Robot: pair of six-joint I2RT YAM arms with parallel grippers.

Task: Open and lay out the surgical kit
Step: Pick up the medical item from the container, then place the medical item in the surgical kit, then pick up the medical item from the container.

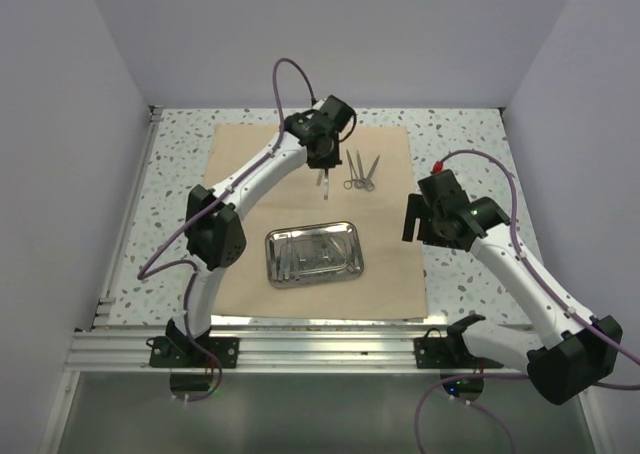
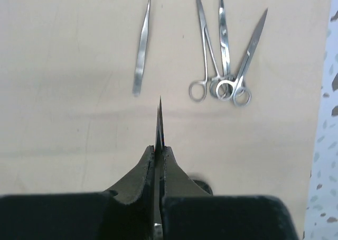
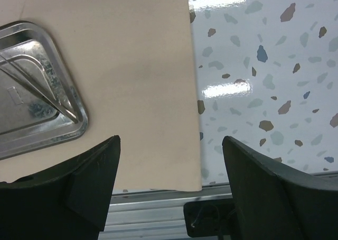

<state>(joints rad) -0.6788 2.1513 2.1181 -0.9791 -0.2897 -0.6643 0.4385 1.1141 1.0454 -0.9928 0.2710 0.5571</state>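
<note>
Cloth is spread flat over the speckled table and fills the middle of the top view. The tray sits on the cloth at centre frame, just below the middle. It is shiny and has rounded corners.

The left gripper is at upper centre of the top view, over the far part of the cloth. Its fingers are pinched tight on a thin pointed tool, whose tip sticks out past the fingers toward the top of the wrist frame. I can't tell whether that tip touches the cloth.

Tweezers lie loose on the cloth at upper centre-left of the left wrist view, tip toward the top edge. Three ring-handled tools are at upper right of the same frame (scissors or clamps, can't tell which). Their ring ends are bunched together and overlapping, and the blades fan upward. They lie well apart from the tray.

The right gripper is right of centre in the top view, by the right edge of the cloth. Its fingers are spread wide with nothing between them. In its wrist view the tray corner shows at left, with thin metal pieces lying inside. The cloth edge runs down the middle of the frame with bare table to the right, and a metal rail crosses the bottom.
</note>
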